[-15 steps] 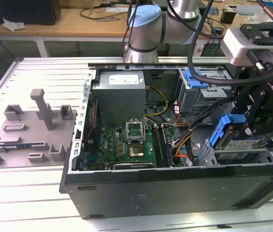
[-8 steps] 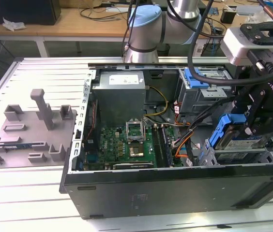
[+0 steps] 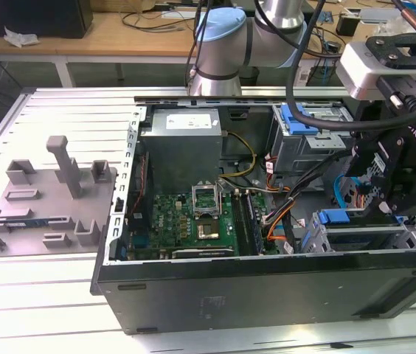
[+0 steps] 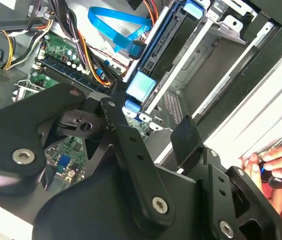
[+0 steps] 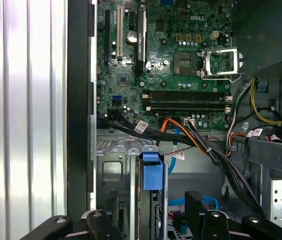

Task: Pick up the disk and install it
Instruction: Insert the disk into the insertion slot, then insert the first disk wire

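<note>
In the exterior view the gripper (image 3: 383, 209) hangs over the open computer case (image 3: 267, 284), where the disk (image 3: 334, 217) sits slotted in a drive cage; in the second wrist view its blue frame end lies between the black fingers (image 4: 186, 137); in the first wrist view the jaws stand spread, clear of it on either side.

I see the disk (image 3: 335, 217) (image 5: 152, 172) (image 4: 140, 86) slotted edge-up in the drive cage (image 5: 112, 170), at the computer case's (image 3: 267, 287) near corner on the exterior view's right. Blue frame end pokes out toward the motherboard (image 5: 181, 60); silver body mostly hidden.
</note>
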`<state>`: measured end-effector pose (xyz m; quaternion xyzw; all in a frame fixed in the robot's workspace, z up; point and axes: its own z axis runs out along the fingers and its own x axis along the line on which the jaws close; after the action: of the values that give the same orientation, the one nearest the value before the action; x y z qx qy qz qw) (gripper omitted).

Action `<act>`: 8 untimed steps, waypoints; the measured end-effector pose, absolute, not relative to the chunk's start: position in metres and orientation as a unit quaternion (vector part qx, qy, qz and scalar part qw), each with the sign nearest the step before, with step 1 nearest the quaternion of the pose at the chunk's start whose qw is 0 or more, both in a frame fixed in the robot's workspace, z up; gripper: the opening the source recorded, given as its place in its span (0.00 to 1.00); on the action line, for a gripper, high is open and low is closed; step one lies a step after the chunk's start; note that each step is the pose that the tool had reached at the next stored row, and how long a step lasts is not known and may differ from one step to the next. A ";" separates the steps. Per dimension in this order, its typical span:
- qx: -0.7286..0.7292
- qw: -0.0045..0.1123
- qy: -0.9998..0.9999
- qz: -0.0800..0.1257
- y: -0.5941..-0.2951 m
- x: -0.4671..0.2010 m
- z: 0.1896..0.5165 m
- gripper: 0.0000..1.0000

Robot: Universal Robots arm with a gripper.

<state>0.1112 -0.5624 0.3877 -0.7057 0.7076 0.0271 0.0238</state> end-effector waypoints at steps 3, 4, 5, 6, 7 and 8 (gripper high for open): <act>-0.706 0.024 0.708 0.027 -0.562 0.111 0.388 0.64; -0.706 0.024 0.707 0.027 -0.562 0.111 0.388 0.64; -0.706 0.024 0.707 0.027 -0.562 0.111 0.388 0.64; -0.706 0.024 0.707 0.027 -0.562 0.111 0.388 0.64; -0.706 0.024 0.707 0.027 -0.562 0.111 0.388 0.64; -0.706 0.024 0.707 0.027 -0.562 0.111 0.388 0.64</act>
<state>0.1112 -0.5624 0.3876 -0.7060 0.7072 0.0272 0.0238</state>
